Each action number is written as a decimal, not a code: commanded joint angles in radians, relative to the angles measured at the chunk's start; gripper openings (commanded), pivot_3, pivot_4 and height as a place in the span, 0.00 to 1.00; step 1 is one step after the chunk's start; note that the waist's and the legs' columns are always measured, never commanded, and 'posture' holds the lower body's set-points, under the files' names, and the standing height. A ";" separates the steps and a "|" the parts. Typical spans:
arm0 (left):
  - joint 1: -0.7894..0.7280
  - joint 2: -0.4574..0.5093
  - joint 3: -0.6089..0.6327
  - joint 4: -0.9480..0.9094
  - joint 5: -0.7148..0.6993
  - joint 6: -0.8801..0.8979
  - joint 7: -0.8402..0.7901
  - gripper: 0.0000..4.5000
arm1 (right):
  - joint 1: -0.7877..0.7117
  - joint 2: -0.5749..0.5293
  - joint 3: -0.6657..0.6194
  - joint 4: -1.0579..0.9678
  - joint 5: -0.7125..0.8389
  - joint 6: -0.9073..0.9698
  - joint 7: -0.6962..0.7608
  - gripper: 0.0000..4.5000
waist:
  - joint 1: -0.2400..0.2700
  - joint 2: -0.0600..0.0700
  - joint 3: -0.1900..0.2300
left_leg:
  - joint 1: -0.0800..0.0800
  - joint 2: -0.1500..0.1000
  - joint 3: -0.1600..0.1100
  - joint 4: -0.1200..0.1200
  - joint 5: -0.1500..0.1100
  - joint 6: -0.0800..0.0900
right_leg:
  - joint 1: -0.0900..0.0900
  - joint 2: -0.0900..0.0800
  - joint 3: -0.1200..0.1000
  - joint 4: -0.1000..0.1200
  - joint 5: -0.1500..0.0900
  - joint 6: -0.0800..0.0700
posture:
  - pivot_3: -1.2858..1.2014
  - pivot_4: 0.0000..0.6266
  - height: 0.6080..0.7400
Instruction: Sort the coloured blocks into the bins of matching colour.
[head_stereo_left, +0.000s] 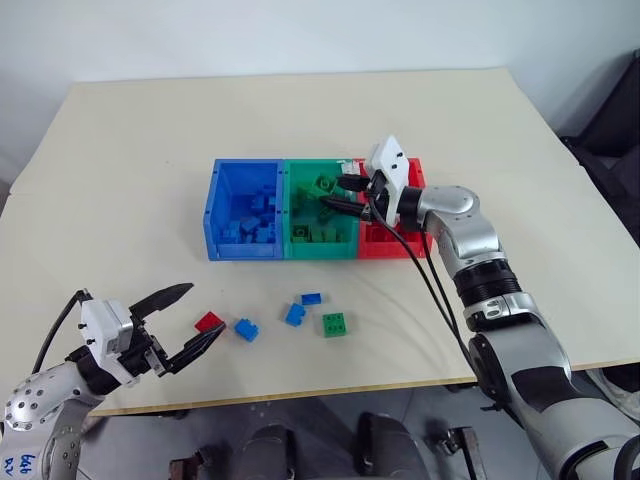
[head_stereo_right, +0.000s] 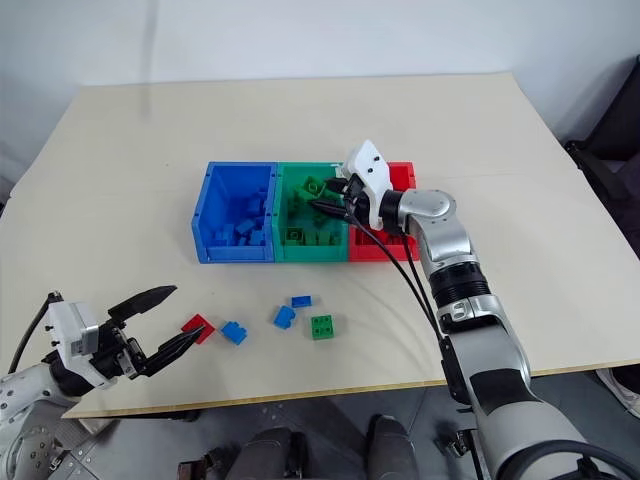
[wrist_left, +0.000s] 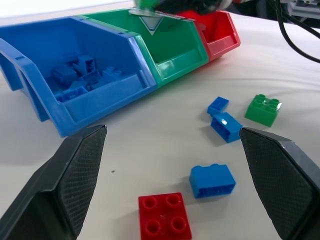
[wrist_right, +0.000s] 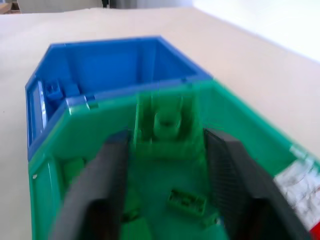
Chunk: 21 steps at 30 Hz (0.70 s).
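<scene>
The bins stand in a joined row mid-table: blue (head_stereo_left: 212, 215), green (head_stereo_left: 322, 250), red (head_stereo_left: 385, 248). Blue blocks lie in the blue bin and green blocks in the green one. My right gripper (head_stereo_left: 338, 195) hovers level over the green bin. A green block (wrist_right: 165, 125) is held between its fingertips above that bin. Loose on the table near the front lie a red block (head_stereo_left: 209, 321), three blue blocks (head_stereo_left: 246, 329), (head_stereo_left: 294, 314), (head_stereo_left: 311, 298) and a green block (head_stereo_left: 335, 324). My left gripper (head_stereo_left: 204, 312) is wide open just left of the red block, empty.
Black cables (head_stereo_left: 430, 285) hang from my right wrist across the table in front of the red bin. The table's front edge (head_stereo_left: 330, 390) runs close in front of the loose blocks. A dark object (head_stereo_left: 615, 120) stands off the table at the far right.
</scene>
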 joint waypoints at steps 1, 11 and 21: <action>0.003 0.028 0.021 -0.018 -0.024 0.011 -0.020 1.00 | -0.028 -0.007 -0.042 -0.027 0.022 -0.042 -0.006 0.76 | -0.001 0.000 0.000 | 0.000 0.000 0.000 0.000 0.000 0.000 | 0.000 0.000 0.000 0.000 0.000 0.000 | 0.52 0.24 1.00; -0.180 0.073 -0.133 0.075 0.008 0.036 -0.120 1.00 | 0.424 -0.260 -0.221 -0.469 0.300 0.007 0.303 0.99 | 0.033 0.000 0.000 | 0.000 -0.001 -0.001 0.000 -0.001 0.002 | 0.003 0.000 -0.002 -0.003 0.000 0.000 | 0.52 0.24 1.00; -0.348 0.089 -0.262 0.212 0.089 -0.007 -0.219 1.00 | 0.847 -0.512 -0.414 -0.438 0.286 -0.239 0.451 0.99 | 0.020 0.001 0.000 | 0.005 -0.001 0.011 0.000 -0.001 0.001 | 0.004 0.001 -0.003 -0.005 0.001 0.002 | 0.52 0.24 1.00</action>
